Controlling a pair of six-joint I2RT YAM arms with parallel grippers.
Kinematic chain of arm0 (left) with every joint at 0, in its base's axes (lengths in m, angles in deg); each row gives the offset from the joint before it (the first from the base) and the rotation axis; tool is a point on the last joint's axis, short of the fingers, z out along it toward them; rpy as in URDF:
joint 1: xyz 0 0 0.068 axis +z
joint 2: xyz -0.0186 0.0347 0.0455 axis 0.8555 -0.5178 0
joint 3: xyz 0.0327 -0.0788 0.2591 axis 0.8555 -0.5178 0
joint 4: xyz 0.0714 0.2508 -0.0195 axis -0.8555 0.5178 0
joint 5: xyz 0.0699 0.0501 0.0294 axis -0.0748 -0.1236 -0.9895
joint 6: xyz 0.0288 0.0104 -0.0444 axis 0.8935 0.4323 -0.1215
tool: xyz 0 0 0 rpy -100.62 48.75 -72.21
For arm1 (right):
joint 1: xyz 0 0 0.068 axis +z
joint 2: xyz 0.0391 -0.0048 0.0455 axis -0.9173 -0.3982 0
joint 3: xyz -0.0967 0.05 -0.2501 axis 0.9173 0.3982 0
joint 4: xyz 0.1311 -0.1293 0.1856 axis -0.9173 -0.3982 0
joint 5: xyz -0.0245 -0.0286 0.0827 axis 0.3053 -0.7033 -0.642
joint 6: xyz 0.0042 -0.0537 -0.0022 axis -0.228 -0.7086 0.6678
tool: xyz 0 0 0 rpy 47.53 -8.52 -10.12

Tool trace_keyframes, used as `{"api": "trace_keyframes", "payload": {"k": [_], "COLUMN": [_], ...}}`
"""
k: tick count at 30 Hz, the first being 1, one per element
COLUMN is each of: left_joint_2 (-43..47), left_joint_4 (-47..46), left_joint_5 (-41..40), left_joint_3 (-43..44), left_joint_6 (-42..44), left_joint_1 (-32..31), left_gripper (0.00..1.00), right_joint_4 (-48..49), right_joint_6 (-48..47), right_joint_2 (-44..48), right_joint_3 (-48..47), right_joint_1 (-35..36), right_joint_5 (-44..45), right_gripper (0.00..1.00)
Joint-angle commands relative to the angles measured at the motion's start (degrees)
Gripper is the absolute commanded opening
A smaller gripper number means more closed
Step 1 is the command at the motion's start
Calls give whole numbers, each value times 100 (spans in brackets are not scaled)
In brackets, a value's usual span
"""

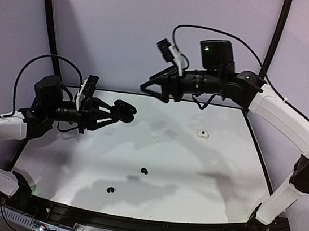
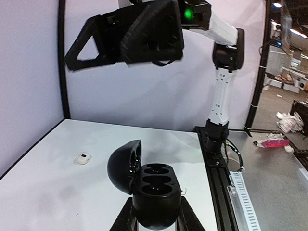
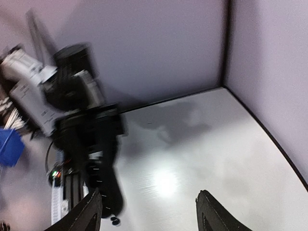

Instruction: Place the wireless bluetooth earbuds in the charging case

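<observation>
White table (image 1: 192,172), left gripper (image 1: 112,114) tight on open black charging case (image 2: 154,192), right gripper (image 1: 153,91) seemingly agape.

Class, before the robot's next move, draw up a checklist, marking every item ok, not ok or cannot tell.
1. Black case held by left gripper: ok.
2. Lid open: ok.
3. Both sockets empty: ok.
4. Right gripper open and empty: ok.
5. Black earbuds lying free on table: ok.
6. White earbuds found: cannot tell; only one small white object shows.
</observation>
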Motion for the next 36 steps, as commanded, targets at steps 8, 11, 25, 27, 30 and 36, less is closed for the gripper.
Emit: {"api": "trace_keyframes", "payload": {"k": [8,11,25,27,30,36], "left_joint_2": [838,1052,1452,1438,1318,1022], "left_joint_4": [-2210,-2329,-3744,-3845,-4133,-4278], "left_joint_5": [-1598,-1891,-2165,-2140,-2064,-1961], "left_joint_3": [-1439,-1784,-3134,-3213,-3311,-3299], "left_joint_6": [-904,-895,-1117,-1145,-1177,-1109], "left_joint_1": [-4,-4,-4,-4,-4,-4], "left_gripper": [1,1,1,1,1,1], "right_joint_4": [-1075,-1015,687,701,781,610], "right_joint_6": [2662,2882,867,590,295,-216], "right_joint_2": [231,54,-548,-701,-867,-1181], "right_joint_3": [1156,1769,3048,2987,2968,2972], "right_joint_1": [-539,-511,-49,-47,-50,-48], "right_joint_5": [2130,2078,1848,1683,1451,894], "right_gripper": [54,52,51,52,52,52]}}
